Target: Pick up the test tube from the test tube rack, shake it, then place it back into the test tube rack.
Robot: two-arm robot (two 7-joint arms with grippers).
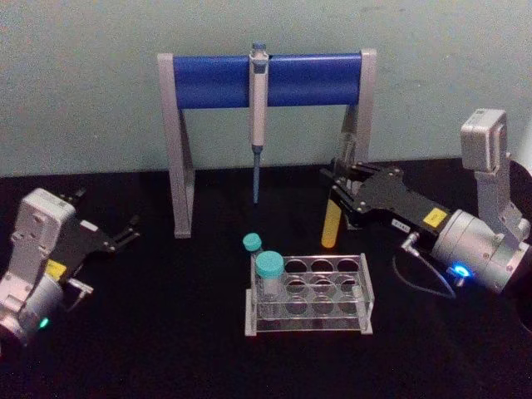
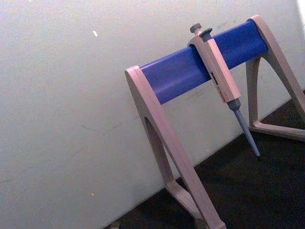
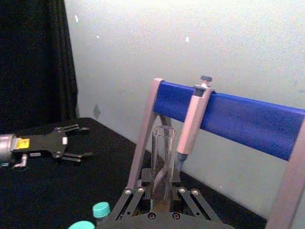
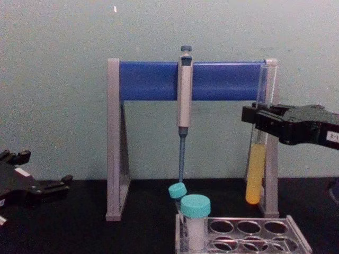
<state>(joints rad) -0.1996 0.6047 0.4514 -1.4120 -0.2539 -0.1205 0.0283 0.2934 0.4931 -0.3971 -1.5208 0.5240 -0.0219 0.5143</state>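
My right gripper point(image 1: 337, 198) is clamped on the tube point(image 1: 331, 229), holding it above the rack point(image 1: 309, 327), near the stand point(image 1: 366, 100). Capped vials point(image 1: 270, 268) stand at the rack's left end. My left gripper point(image 1: 125, 235) sits open, well apart.

1 tall, thin test tube point(image 1: 331, 226) of clear glass, open at the top, round at the bottom. Yellow liquid in its lower part. Up in the air, pinched around the middle by the right gripper point(image 1: 335, 189). Almost straight up, leaning just a little. Behind the right back corner of the test tube rack point(image 1: 363, 293). Low, see-through rack, flat on the black table point(image 1: 166, 349), rows of round holes on top.
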